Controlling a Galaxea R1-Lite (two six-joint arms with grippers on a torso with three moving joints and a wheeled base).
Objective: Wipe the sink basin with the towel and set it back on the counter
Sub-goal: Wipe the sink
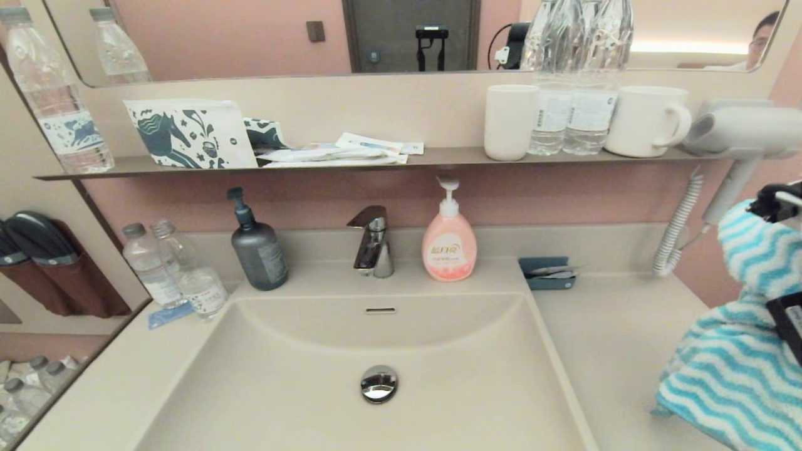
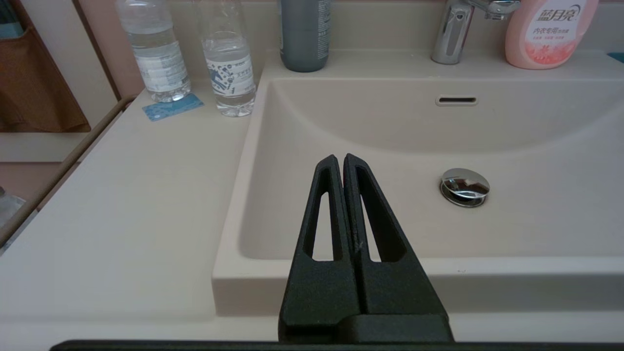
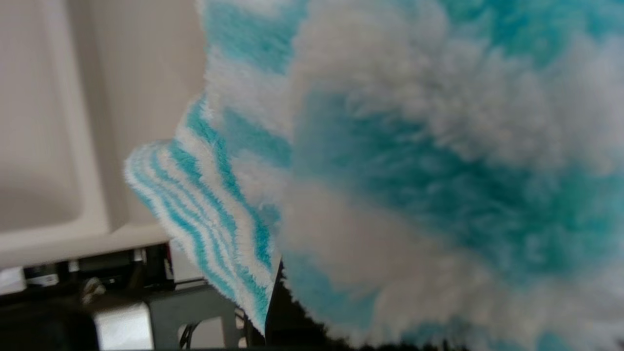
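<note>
The turquoise-and-white zigzag towel (image 1: 742,351) hangs in the air at the far right, above the counter (image 1: 617,338), off its surface. My right gripper (image 1: 775,202) holds it up, shut on the cloth; only black parts of it poke out. In the right wrist view the fluffy towel (image 3: 390,161) fills most of the picture and hides the fingers. The beige sink basin (image 1: 301,382) lies in the middle with its chrome drain plug (image 1: 379,383) and overflow slot (image 1: 381,310). My left gripper (image 2: 340,158) is shut on nothing, hovering over the sink basin's (image 2: 390,126) near left rim.
Behind the basin stand a chrome faucet (image 1: 373,243), a grey pump bottle (image 1: 258,248) and a pink soap bottle (image 1: 448,241). Two water bottles (image 1: 178,272) sit on the left counter. A teal tray (image 1: 547,273) and a hair dryer's coiled cord (image 1: 680,225) are at the back right.
</note>
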